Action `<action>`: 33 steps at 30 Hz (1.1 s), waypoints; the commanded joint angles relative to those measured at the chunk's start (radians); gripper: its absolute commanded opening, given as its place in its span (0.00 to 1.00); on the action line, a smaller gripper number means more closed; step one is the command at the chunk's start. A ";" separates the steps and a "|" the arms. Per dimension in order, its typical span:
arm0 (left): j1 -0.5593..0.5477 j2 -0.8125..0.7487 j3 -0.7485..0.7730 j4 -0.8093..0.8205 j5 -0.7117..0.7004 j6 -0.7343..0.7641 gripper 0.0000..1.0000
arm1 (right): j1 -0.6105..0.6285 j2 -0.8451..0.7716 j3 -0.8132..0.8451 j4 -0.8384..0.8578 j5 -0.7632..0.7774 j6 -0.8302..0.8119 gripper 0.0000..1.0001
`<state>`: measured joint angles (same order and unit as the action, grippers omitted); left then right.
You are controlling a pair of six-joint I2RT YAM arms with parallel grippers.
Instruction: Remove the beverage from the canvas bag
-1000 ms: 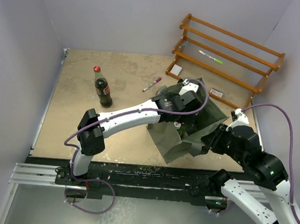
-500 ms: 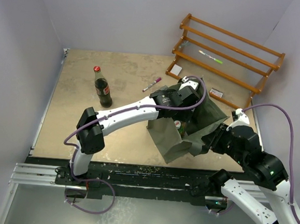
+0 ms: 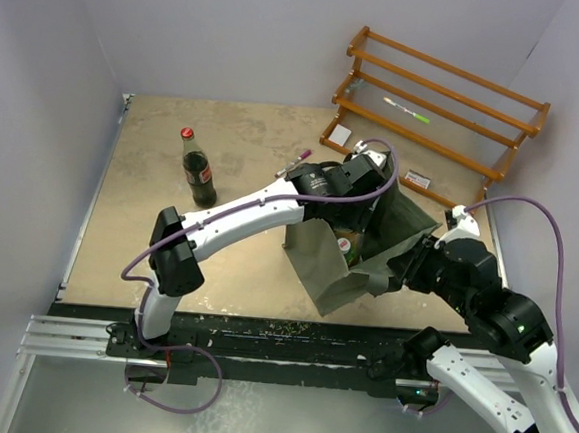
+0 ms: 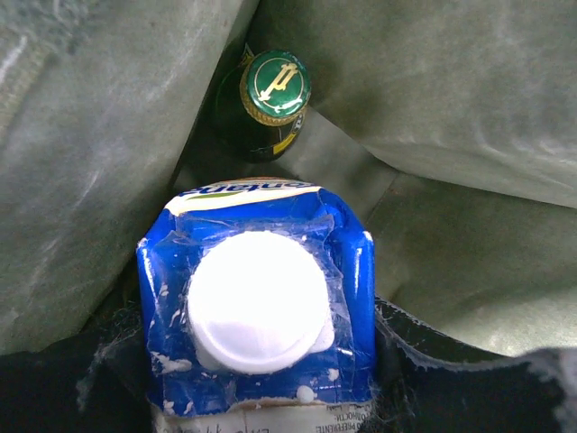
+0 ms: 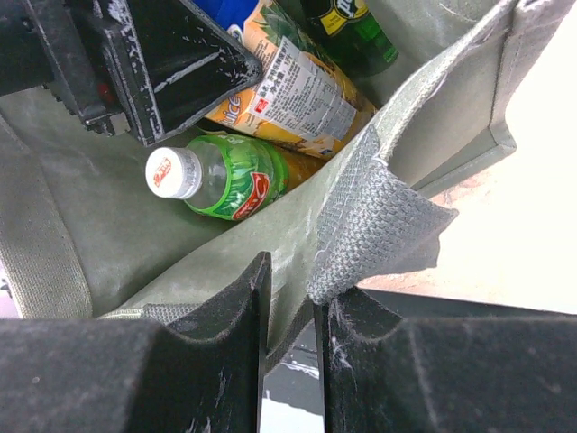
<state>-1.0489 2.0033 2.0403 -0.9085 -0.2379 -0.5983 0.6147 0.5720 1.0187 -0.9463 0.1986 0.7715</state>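
Nudged the left claw (image 3: 353,214) up and toward the wooden rack (image 3: 439,98) since a second ago, covering more of the pink pen (image 3: 302,154). Got it dipped into the mouth of the canvas bag (image 3: 316,264), centre-right of the top view, and clamped on the blue-topped juice carton (image 4: 257,307). Can see a green-capped bottle (image 4: 275,90) just above that carton in the left wrist frame. Pinching the bag's rim with the right claw (image 5: 293,289), low in its frame, beside a white-capped green bottle (image 5: 221,180) standing inside. Also spotted a cola bottle (image 3: 198,169) standing upper left on the table (image 3: 128,224).
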 commanded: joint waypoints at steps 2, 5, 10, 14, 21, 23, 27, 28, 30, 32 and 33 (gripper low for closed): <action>0.015 -0.158 0.128 0.157 0.016 -0.057 0.41 | 0.001 0.016 -0.001 0.032 0.046 -0.029 0.27; 0.036 -0.204 0.126 0.181 0.032 -0.119 0.40 | 0.001 0.018 -0.003 0.041 0.043 -0.028 0.27; 0.088 -0.290 0.124 0.265 0.097 -0.220 0.38 | 0.001 0.029 -0.003 0.048 0.039 -0.032 0.27; 0.129 -0.348 0.126 0.355 0.140 -0.281 0.38 | 0.001 0.041 -0.003 0.058 0.035 -0.036 0.27; 0.181 -0.425 0.181 0.475 0.156 -0.313 0.37 | 0.002 0.058 -0.003 0.072 0.020 -0.041 0.27; 0.202 -0.443 0.209 0.497 0.144 -0.307 0.37 | 0.002 0.058 -0.003 0.072 0.016 -0.041 0.27; 0.269 -0.484 0.268 0.554 0.129 -0.317 0.37 | 0.001 0.057 -0.004 0.073 0.010 -0.039 0.27; 0.283 -0.493 0.285 0.567 0.116 -0.314 0.37 | 0.001 0.056 -0.003 0.075 0.008 -0.038 0.27; 0.295 -0.509 0.315 0.590 0.074 -0.280 0.37 | 0.002 0.054 -0.003 0.079 0.000 -0.037 0.27; 0.297 -0.519 0.356 0.590 0.019 -0.223 0.36 | 0.001 0.057 -0.003 0.083 -0.007 -0.037 0.27; 0.297 -0.522 0.379 0.581 -0.010 -0.190 0.35 | 0.002 0.058 -0.003 0.085 -0.010 -0.037 0.27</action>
<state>-0.7712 1.6436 2.2219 -0.7868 -0.1223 -0.8227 0.6147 0.6216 1.0183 -0.9012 0.1909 0.7486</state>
